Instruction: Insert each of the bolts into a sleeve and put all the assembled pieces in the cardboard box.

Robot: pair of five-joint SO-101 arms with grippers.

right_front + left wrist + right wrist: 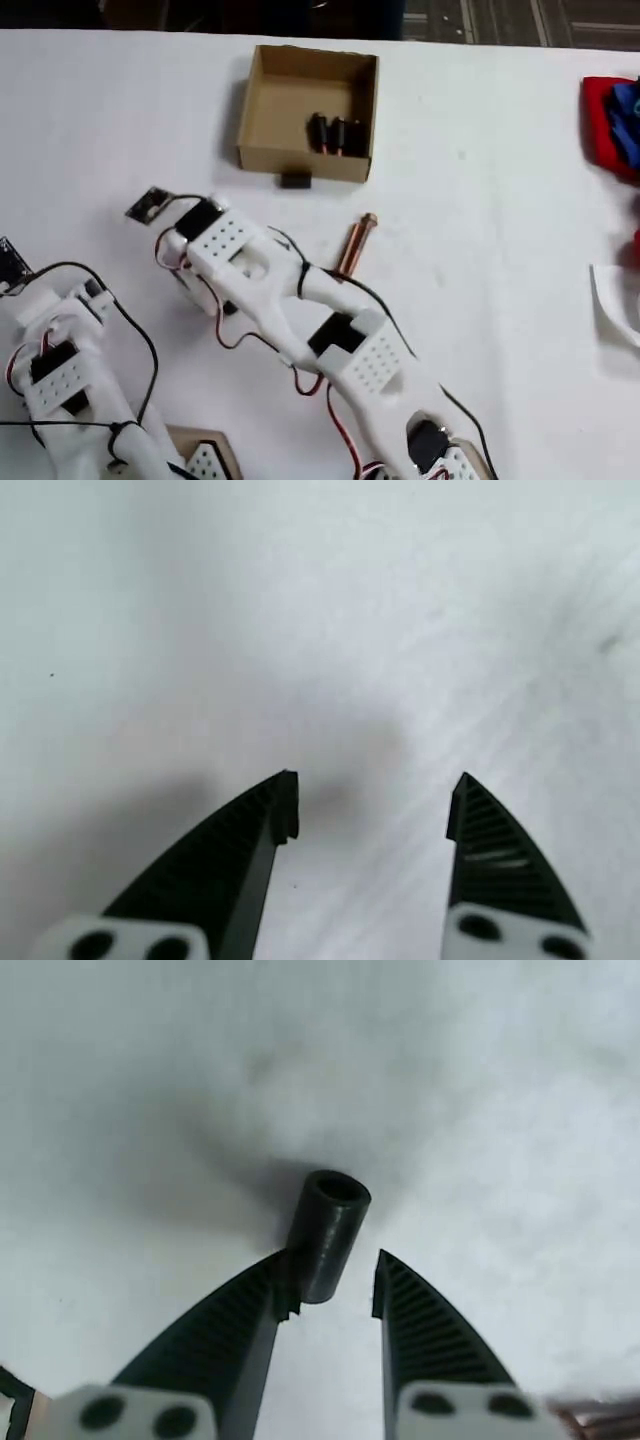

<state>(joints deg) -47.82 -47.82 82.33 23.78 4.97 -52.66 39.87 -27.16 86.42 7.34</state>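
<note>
The step in hand, as I judge it, is taking the black cylindrical sleeve [330, 1230] with the right gripper [335, 1260]. To do it well, the jaws should first be centred on the sleeve, because now it touches only one finger [270, 1290] and a gap remains to the other. Closing from this position may push or tip the sleeve. A gentle closing low on the body would keep the open hole free for the copper-coloured metal bolt [355, 245], which lies on the white table [480, 200] in the middle of the high view, right beside the right arm.

The right gripper is moderately apart, with the sleeve standing between its fingertips, not yet clamped. The left gripper [375, 785] is wider apart over bare table and holds nothing.

The brown cardboard box [305, 163] sits at the upper centre of the high view with dark assembled pieces [335, 133] inside. A second black sleeve [295, 180] lies just outside its near wall.
</note>
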